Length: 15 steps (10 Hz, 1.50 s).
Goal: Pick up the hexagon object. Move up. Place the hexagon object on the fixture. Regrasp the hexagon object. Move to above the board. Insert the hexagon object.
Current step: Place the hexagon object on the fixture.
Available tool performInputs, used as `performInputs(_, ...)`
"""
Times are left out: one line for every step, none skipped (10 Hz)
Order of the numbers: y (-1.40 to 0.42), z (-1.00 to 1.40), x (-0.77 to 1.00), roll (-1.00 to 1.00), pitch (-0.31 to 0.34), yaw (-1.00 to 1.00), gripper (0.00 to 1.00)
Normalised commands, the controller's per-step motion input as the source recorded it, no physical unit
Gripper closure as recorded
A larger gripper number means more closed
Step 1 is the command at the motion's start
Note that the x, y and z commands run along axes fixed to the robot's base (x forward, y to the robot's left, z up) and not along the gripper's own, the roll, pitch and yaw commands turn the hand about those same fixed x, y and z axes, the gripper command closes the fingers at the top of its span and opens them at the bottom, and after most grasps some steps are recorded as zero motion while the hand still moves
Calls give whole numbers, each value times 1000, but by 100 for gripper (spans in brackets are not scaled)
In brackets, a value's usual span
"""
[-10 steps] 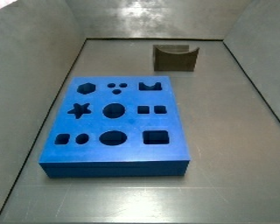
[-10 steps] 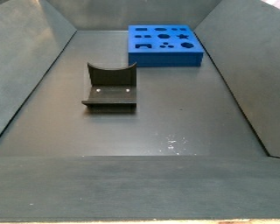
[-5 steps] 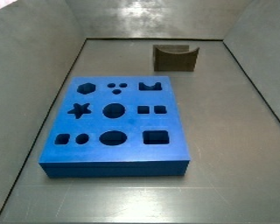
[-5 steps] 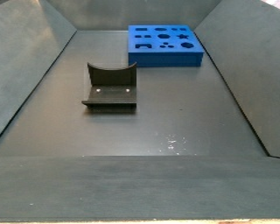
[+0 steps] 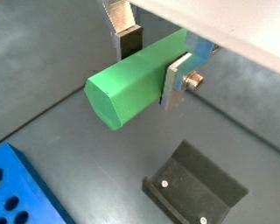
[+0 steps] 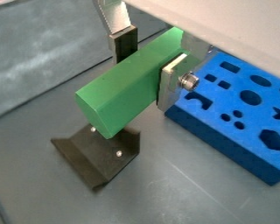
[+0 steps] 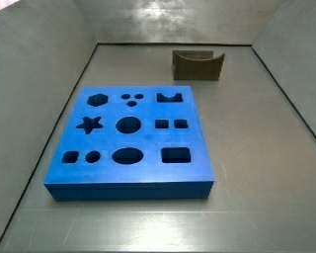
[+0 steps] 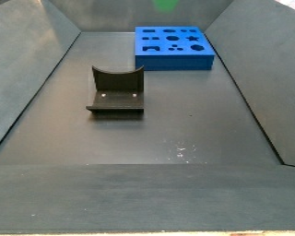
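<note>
Two silver fingers of the gripper clamp the hexagon object across its flat sides, holding it level in the air above the fixture. You risk the peg rolling off if its long axis meets the notch crooked. Both wrist views show the grasp and the board nearby. Both side views show fixture and board, and one also the held peg at the top edge; the arm is out of frame.
</note>
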Motion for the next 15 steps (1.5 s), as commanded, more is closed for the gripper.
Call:
performInputs(377, -417, 1000, -1000, 118, 79, 100)
performInputs(318, -337, 1000, -1000, 132, 65, 100)
performInputs(250, -245, 1000, -1000, 164, 36, 100)
performInputs(213, -186, 1000, -1000, 186, 14, 100)
performInputs(167, -136, 1000, -1000, 205, -26, 100)
performInputs(139, -104, 1000, -874, 187, -55, 100)
performInputs(103, -63, 923, -682, 154, -87, 100)
performInputs(90, -51, 881, -587, 139, -95, 100)
performInputs(76, -36, 798, -388, 112, -106, 100)
performInputs(56, -27, 735, -265, 96, -104, 100)
performInputs(48, -18, 661, -207, 81, -102, 100)
performInputs(50, -17, 584, -188, 69, -95, 100)
performInputs(46, -18, 490, -179, 68, -84, 100)
performInputs(45, -15, 430, -173, 65, -77, 100)
performInputs(42, -18, 373, -172, 68, -69, 100)
